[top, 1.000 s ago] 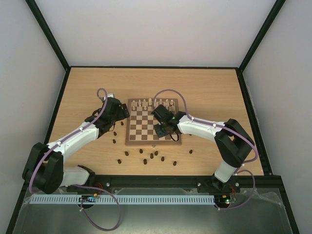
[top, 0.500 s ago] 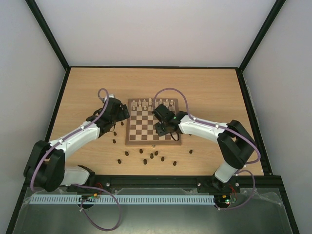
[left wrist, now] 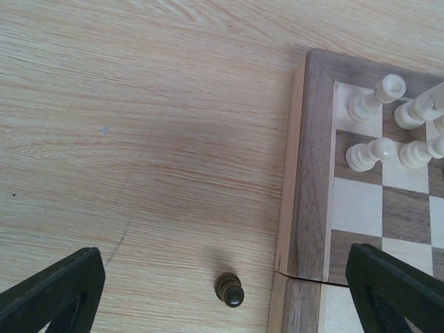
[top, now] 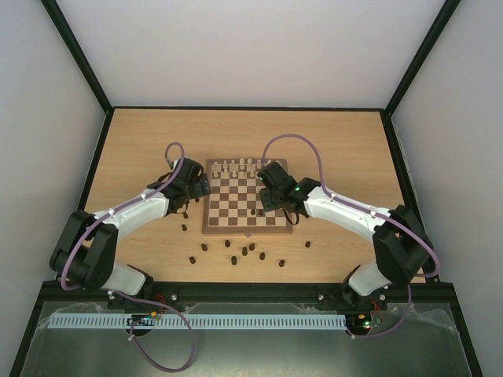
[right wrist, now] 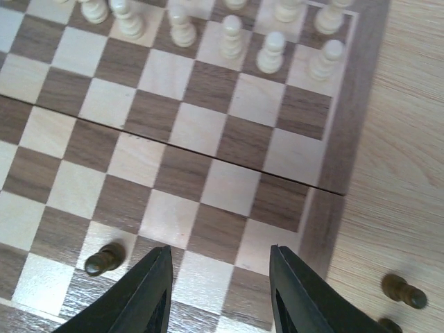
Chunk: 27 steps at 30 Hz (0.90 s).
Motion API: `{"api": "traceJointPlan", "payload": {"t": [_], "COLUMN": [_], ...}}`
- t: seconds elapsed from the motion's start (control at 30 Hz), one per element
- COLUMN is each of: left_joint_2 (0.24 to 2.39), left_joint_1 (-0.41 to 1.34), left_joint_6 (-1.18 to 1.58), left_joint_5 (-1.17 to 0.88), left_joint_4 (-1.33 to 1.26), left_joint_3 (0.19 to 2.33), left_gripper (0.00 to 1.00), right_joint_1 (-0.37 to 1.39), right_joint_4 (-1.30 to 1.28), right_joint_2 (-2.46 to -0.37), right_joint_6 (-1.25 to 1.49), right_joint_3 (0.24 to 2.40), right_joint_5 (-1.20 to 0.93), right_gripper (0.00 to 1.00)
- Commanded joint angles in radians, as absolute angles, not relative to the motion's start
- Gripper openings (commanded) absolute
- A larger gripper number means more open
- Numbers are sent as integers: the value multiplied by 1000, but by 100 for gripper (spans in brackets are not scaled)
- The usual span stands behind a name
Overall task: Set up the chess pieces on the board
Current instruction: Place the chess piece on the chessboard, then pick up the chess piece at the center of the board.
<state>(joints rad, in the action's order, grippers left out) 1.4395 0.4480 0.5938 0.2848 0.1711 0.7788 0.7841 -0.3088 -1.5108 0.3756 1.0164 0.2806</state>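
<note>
Hovering above the board (right wrist: 333, 159), right pincer (right wrist: 220, 277) released, a dark piece (right wrist: 104, 260) just beside one finger; left pincer (left wrist: 222, 277) spread wide over the desk (left wrist: 139, 104).

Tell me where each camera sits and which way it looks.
Top external: fixed above and behind the bases, looks down at the table and board; left arm and right arm show.
Left wrist: rides the left arm, looks down at the board's left border and a dark pawn on the table; open left end effector frames them.
Right wrist: hangs over the board, looks down at white pieces and a dark piece; right end effector shows below.
Shared: both wrist views show board and white pieces.
</note>
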Motion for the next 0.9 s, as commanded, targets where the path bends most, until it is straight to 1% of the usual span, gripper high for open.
{"api": "traceJointPlan", "payload": {"t": [0.0,0.2,0.4,0.53,0.67,0.87], "left_joint_2": [1420,1441,1474,1494,1534,1563], "left_joint_1": [444,459,479,490,494,494], "left_joint_6": [599,619,617,609,601,595], "left_joint_5": [303,301,314,316,308,308], "left_joint_4": [223,219,202,192,181,168], "left_joint_3": [821,774,749,751,754,755], "left_gripper": [94,83,68,61,49,45], "right_joint_1": [759,746,743,742,741,741], "right_joint_4": [-317,-313,-313,-315,-316,-316], "right_joint_2": [-1452,-1436,-1433,-1437,-1440,-1448], "right_joint_6": [396,397,399,398,397,397], "right_joint_3": [987,978,976,977,977,977], "right_joint_5": [273,267,262,266,270,266], "right_gripper": [39,38,38,38,38,38]}}
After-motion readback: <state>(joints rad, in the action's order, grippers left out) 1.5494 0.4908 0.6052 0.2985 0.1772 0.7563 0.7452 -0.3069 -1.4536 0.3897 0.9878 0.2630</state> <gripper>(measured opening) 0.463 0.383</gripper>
